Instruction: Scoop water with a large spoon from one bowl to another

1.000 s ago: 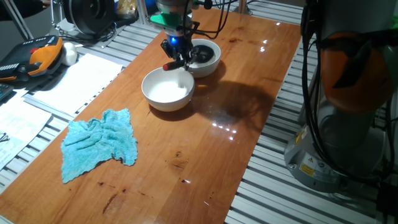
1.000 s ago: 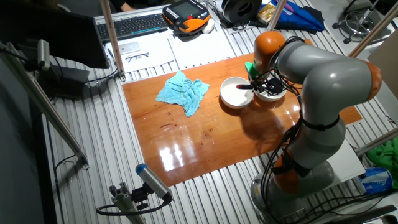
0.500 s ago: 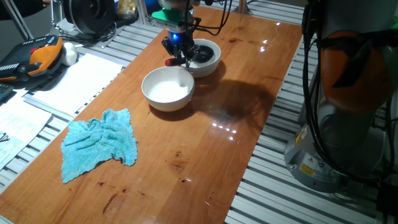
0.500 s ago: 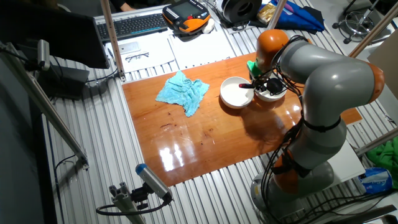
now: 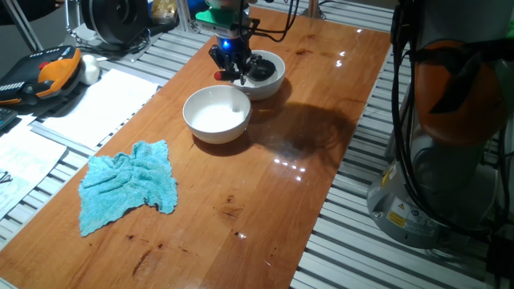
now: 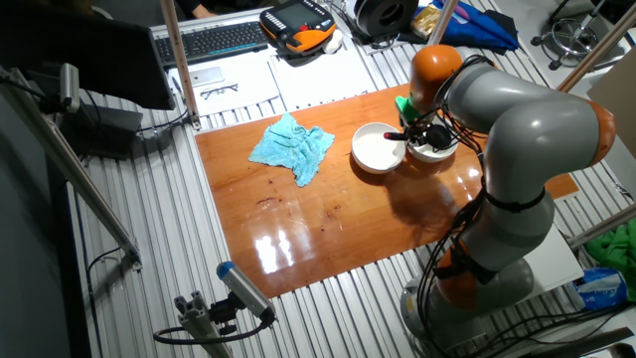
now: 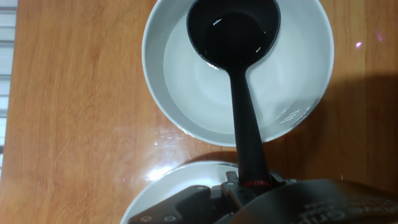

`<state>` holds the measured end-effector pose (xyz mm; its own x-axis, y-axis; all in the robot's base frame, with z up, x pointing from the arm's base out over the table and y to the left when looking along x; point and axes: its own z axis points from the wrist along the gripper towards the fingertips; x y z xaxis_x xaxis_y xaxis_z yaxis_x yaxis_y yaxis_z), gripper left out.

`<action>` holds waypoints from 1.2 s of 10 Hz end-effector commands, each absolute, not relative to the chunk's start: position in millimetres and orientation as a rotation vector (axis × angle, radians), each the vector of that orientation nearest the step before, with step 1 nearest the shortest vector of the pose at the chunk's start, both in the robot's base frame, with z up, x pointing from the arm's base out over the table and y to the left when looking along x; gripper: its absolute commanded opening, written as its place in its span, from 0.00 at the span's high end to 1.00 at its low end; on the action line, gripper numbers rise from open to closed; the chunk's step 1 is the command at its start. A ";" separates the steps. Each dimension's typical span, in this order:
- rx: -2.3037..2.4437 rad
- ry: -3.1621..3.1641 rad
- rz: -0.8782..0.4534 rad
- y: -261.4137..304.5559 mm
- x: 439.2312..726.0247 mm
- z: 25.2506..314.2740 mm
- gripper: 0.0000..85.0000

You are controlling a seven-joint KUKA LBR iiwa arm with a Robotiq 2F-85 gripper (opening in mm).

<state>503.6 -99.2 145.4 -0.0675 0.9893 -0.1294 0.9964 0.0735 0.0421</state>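
My gripper [image 5: 231,64] is shut on the large spoon, a black ladle, near the red tip [image 5: 218,76] of its handle. The scoop [image 5: 260,71] sits in the far white bowl [image 5: 273,83]. In the hand view the scoop [image 7: 233,31] lies inside that bowl [image 7: 311,93], which holds clear water [image 7: 193,81], and a glint shows liquid in the scoop. The handle [image 7: 247,137] runs back to my gripper [image 7: 249,186]. The near white bowl [image 5: 215,115] stands just in front, and its rim [image 7: 168,177] shows below. Both bowls also show in the other fixed view [image 6: 380,149].
A crumpled blue cloth [image 5: 128,185] lies on the wooden table [image 5: 265,193] at the near left. Papers [image 5: 96,104] and an orange-black device [image 5: 48,72] lie off the table's left side. The arm's base [image 5: 450,120] stands at the right.
My gripper has risen slightly, with the ladle's red tip still over the near bowl's rim. The bowls and cloth have not moved.
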 end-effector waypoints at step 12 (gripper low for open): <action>2.017 2.240 -0.150 -103.0 508.7 167.8 1.00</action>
